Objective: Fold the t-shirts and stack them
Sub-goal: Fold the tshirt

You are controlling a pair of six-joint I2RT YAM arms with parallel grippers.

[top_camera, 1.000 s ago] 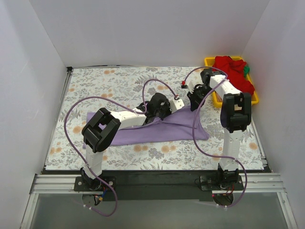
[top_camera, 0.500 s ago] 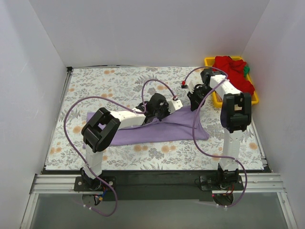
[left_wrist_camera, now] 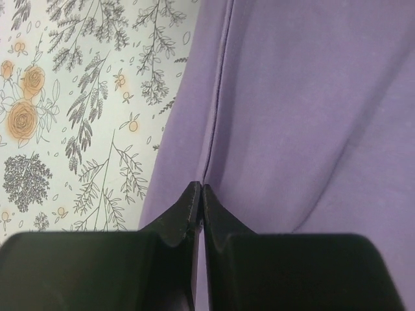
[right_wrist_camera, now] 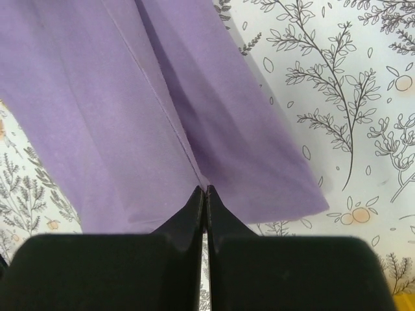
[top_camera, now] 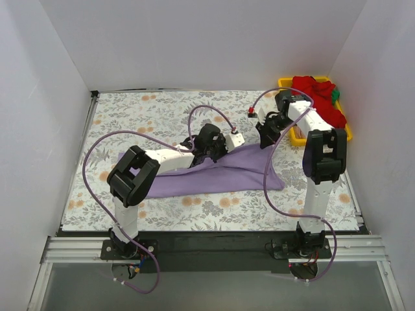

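My table is covered from side to side by a floral-patterned cloth, pale with grey sprigs and orange blooms. A lavender t-shirt lies across the near middle of the cloth as a long band running left to right, its far edge raised off the cloth near the centre. A yellow tray sits in the far right corner, apart from the shirt.

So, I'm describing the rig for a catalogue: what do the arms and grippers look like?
The left arm and right arm have white links and chunky black joint housings. A purple cable loops along each. The left gripper and right gripper are black with wedge tips.
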